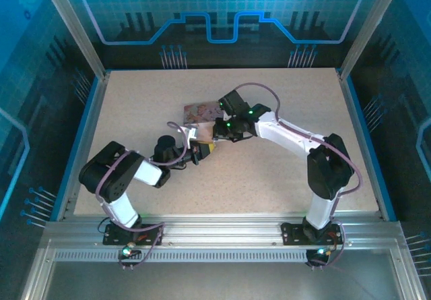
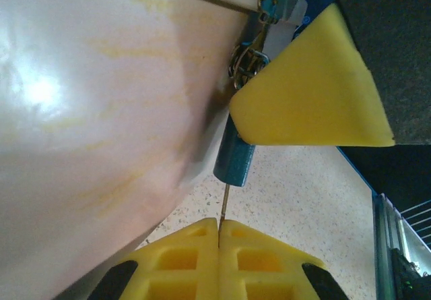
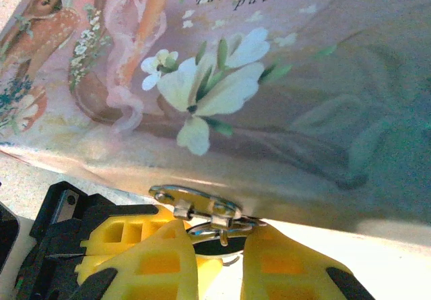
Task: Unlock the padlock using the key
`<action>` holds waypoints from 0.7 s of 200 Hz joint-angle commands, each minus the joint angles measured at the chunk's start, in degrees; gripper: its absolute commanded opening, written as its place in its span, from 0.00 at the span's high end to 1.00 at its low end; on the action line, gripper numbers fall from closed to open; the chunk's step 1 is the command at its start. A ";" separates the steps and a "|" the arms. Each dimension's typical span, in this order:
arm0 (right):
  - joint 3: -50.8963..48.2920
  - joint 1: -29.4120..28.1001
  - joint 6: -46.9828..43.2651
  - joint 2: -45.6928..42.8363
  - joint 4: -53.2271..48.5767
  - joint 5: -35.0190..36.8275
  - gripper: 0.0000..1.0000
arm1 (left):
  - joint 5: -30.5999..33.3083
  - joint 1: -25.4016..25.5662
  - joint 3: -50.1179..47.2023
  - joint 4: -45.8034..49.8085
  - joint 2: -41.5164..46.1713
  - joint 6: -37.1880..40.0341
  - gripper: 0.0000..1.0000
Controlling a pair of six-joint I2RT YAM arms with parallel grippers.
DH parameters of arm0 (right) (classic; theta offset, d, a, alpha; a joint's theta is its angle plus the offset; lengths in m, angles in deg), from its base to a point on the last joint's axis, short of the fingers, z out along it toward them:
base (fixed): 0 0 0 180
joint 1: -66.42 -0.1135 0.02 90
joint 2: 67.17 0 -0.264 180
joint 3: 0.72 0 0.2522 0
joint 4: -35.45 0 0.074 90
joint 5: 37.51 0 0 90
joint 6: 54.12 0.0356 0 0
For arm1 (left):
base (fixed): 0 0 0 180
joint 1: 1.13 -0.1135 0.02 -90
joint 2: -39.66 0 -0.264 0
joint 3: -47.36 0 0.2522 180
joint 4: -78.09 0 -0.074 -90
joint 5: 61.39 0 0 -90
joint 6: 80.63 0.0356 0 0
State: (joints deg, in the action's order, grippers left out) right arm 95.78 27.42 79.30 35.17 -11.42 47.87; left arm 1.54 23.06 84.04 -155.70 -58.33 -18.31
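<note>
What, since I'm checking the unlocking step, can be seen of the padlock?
The padlock is tiny: a dark bluish, metal-looking body with a thin silvery shackle looped through the hasp of the pink tin. It sits beside the tin's wall, pinched by the right end effector, while the key, held in the left end effector, meets its free end.

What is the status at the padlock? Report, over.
Left gripper shut on the key, tip at the padlock base. Right gripper shut on the padlock. The tin close alongside, padlock at its hasp.
</note>
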 commanded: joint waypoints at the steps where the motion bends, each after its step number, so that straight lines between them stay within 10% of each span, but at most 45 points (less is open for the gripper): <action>1: 1.93 -2.03 -1.07 -2.65 -3.63 -3.99 1.00 | 4.42 -0.10 -0.57 -3.55 2.62 1.70 1.00; 140: 1.37 -2.55 0.67 -1.55 -2.12 -9.44 1.00 | 12.83 3.27 -0.01 10.57 12.56 6.11 1.00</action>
State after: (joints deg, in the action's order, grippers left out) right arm 96.41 26.34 79.34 34.63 -13.03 46.34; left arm 9.56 26.07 81.59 -143.98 -47.27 -14.46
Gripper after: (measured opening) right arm 0.136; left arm 0.045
